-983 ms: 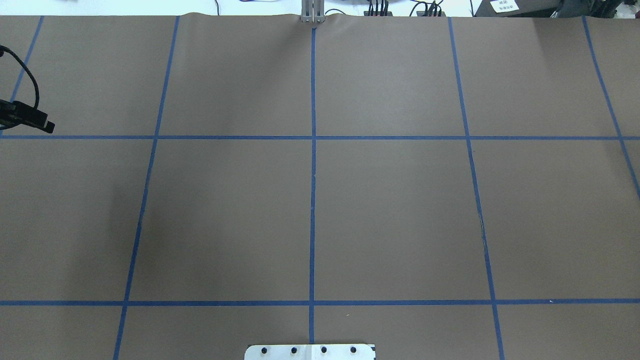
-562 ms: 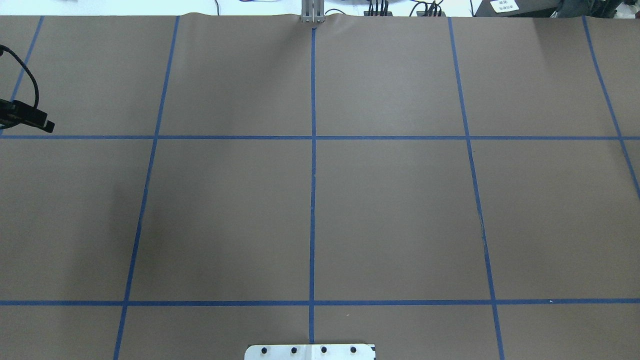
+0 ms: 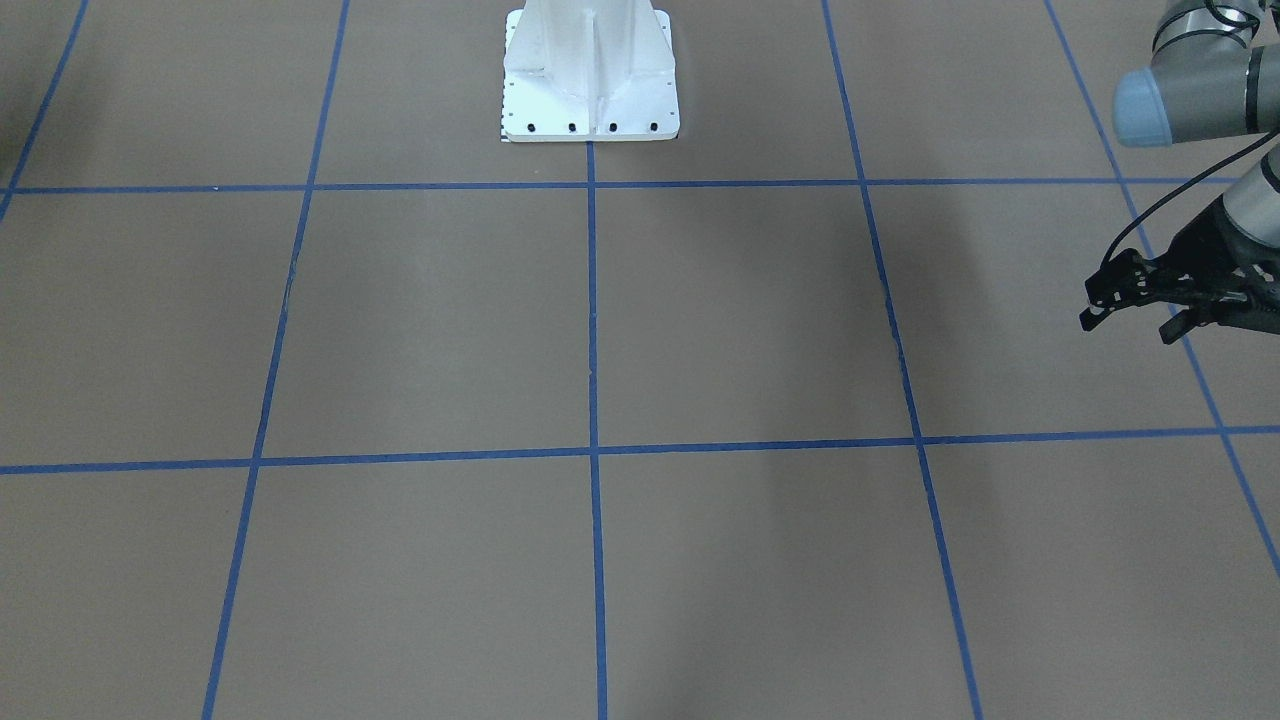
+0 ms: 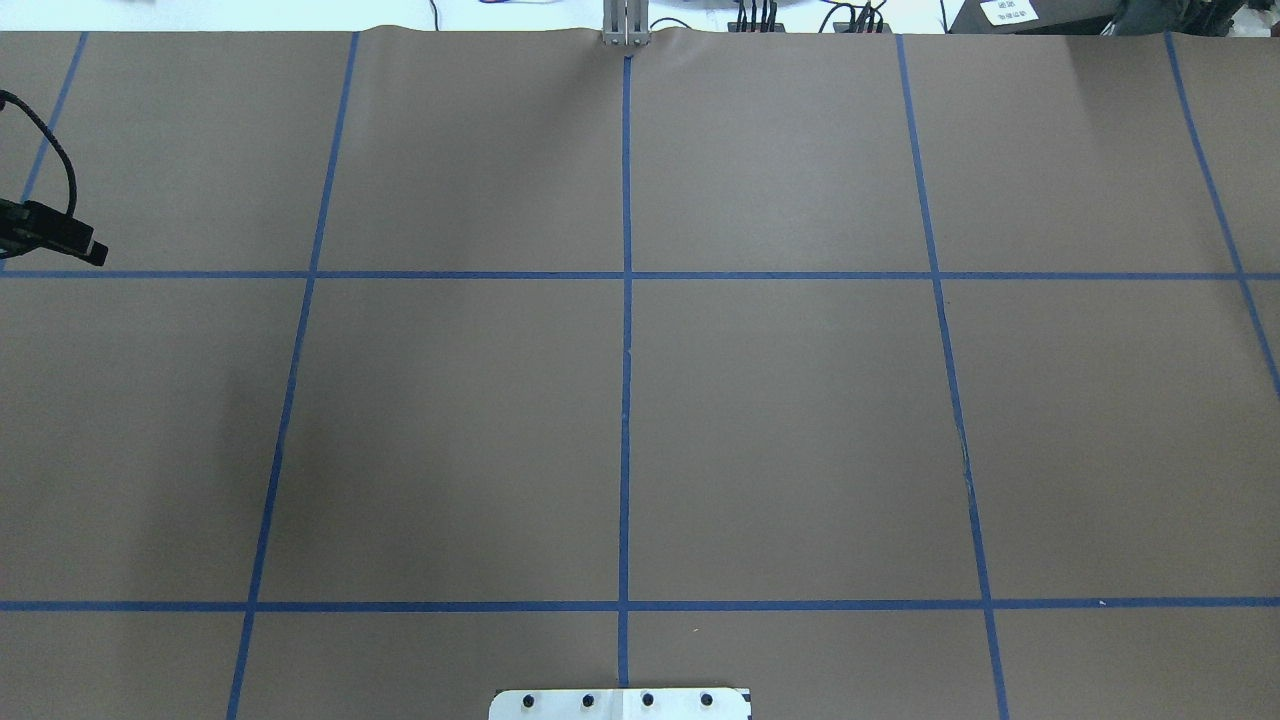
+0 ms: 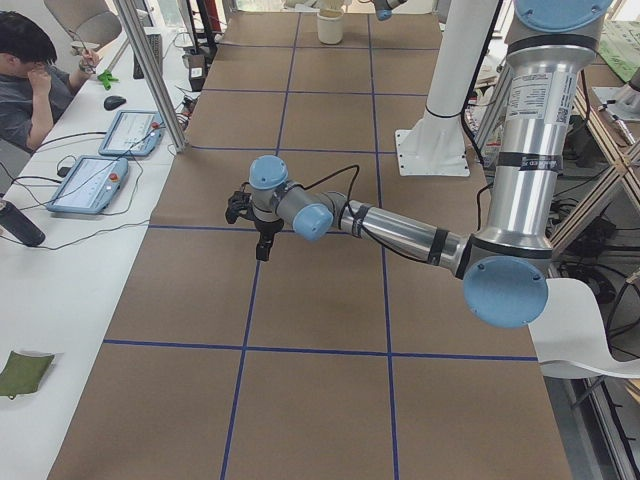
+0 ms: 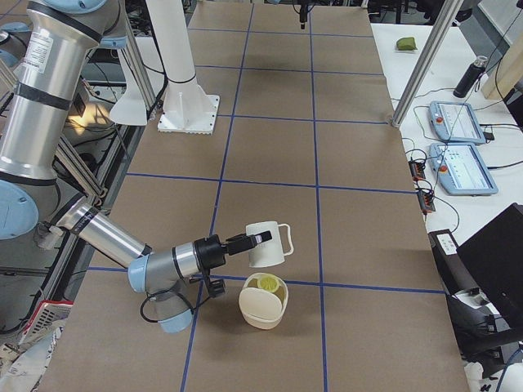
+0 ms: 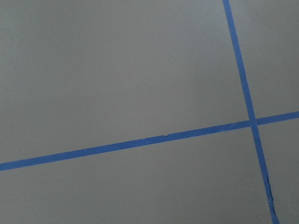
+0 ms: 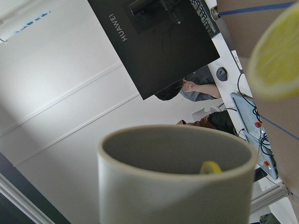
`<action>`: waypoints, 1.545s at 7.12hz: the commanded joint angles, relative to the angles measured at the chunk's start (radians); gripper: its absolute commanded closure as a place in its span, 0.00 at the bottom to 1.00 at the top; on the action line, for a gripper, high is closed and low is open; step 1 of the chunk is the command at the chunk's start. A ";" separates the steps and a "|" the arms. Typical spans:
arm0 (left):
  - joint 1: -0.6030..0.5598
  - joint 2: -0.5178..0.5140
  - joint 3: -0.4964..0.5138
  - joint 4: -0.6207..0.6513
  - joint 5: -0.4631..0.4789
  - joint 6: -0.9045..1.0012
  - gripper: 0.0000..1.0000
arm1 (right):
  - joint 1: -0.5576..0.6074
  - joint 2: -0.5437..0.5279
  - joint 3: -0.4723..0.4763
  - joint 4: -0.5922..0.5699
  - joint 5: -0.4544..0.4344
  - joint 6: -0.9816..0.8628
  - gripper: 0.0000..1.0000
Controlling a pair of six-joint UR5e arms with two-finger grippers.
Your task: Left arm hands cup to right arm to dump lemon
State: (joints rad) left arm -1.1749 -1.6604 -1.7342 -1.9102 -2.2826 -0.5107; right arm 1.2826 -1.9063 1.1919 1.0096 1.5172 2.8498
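The white cup (image 6: 265, 245) with a loop handle hangs tipped on its side at the end of my right arm, the near one in the exterior right view. My right gripper (image 6: 248, 240) is at its wall; it holds the cup. In the right wrist view the cup's grey inside (image 8: 177, 154) fills the bottom, with a lemon bit (image 8: 211, 167) at the rim and a lemon slice (image 8: 275, 60) beyond it. Lemon (image 6: 268, 282) lies in a cream bowl (image 6: 260, 314) under the cup. My left gripper (image 3: 1128, 318) is open and empty at the table's left side; it also shows in the overhead view (image 4: 60, 238).
The white robot base (image 3: 590, 70) stands at the table's near middle edge. Blue tape lines (image 4: 626, 350) grid the brown table. Two tablets (image 6: 462, 143) lie on a side table. An operator (image 5: 30, 70) sits beyond the far edge.
In the overhead view my left gripper has stayed in place at the left edge. Nothing has visibly moved.
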 commanded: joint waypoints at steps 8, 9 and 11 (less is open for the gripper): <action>0.004 -0.002 0.010 0.014 0.000 0.000 0.00 | -0.003 0.108 0.047 -0.023 0.111 -0.418 0.77; 0.004 -0.001 0.010 0.014 0.000 0.000 0.00 | -0.002 0.121 0.070 -0.069 0.171 -0.528 0.77; 0.004 -0.002 0.016 0.014 0.000 0.000 0.00 | 0.000 0.109 0.147 -0.181 0.336 -0.861 0.77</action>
State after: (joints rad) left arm -1.1705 -1.6618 -1.7222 -1.8960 -2.2826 -0.5108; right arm 1.2811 -1.7918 1.2950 0.8960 1.7423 2.2070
